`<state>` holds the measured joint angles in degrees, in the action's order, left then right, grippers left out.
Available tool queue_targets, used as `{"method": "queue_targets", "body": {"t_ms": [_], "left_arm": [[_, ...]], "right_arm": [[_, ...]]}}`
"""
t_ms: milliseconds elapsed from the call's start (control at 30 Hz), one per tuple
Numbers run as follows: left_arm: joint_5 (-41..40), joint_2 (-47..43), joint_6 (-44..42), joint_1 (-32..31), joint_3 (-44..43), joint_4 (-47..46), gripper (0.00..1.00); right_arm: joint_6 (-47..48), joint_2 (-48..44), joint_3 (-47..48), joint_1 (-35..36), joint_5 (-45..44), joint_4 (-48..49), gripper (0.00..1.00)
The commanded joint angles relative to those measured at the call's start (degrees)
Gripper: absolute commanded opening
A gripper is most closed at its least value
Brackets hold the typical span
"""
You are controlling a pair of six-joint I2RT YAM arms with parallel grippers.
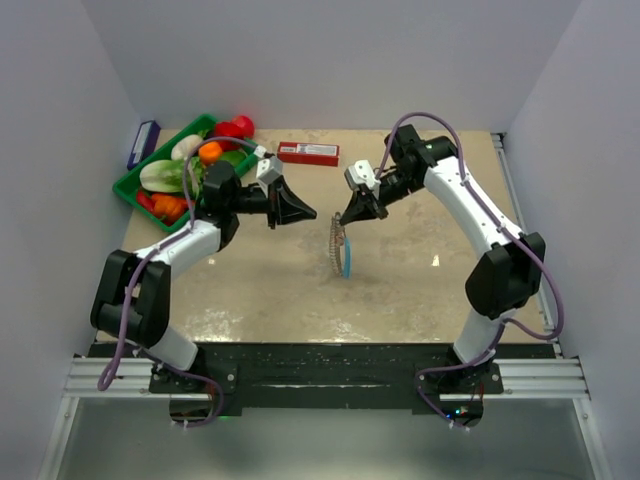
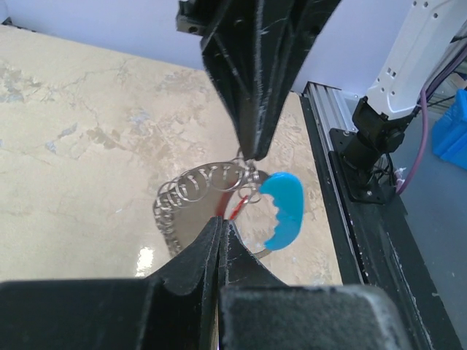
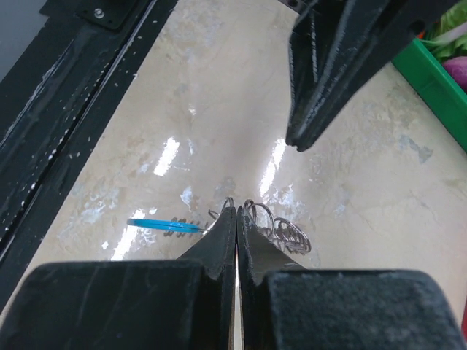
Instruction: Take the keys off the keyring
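The right end effector [image 1: 347,217] is pinched shut on the top of the keyring [image 1: 340,245], which hangs below its tips over the middle of the table [image 1: 250,290]. Whether the loop's lowest part touches the surface cannot be told. The keys [image 2: 191,184] fringe the loop as a crowded run of silvery rings. A small red piece [image 2: 235,207] sits by the bright blue section [image 2: 283,208], on the side toward the back edge.

The left end effector [image 1: 310,213] is also closed, nothing visible between its fingers. It points at the right one from the left, its tips just beside the loop.

Bare table lies on all sides of the pair, widest toward the near edge, where a black rail [image 1: 330,360] carries both bases. White walls [image 1: 70,120] close in on the left, right and back.

A green tray [image 1: 135,185] of vegetables [image 1: 165,177] fills the far left corner, close behind the left arm's wrist. A long red box [image 1: 308,153] lies near the back edge, and a dark blue box [image 1: 143,143] leans at the left wall. The red box carries pale lettering too small to read.
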<state>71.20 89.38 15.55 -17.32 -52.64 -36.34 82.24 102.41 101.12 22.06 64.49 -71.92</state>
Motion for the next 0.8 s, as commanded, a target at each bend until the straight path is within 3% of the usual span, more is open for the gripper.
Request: {"method": "queue_targets", "body": {"t_ms": [0,233,533,767], "left_arm": [[-1.68,0.7,-1.92,-0.17,-2.28,-0.32,0.0],[-4.05,1.23,-5.88,-4.03,-3.61,5.04,0.0],[-4.75,1.14,-6.06,-8.08,-3.78,6.28,0.02],[-3.96,1.32,-3.17,-8.08,-2.91,2.86,0.04]], "right_arm": [[8.55,-3.97,1.45,0.08,3.8,-8.41,0.0],[9.08,-5.64,1.53,0.52,6.0,-8.15,0.0],[-10.15,-10.56,-4.44,0.61,4.86,10.81,0.0],[-11.92,-11.53,-5.49,0.61,4.59,12.24,0.0]]}}
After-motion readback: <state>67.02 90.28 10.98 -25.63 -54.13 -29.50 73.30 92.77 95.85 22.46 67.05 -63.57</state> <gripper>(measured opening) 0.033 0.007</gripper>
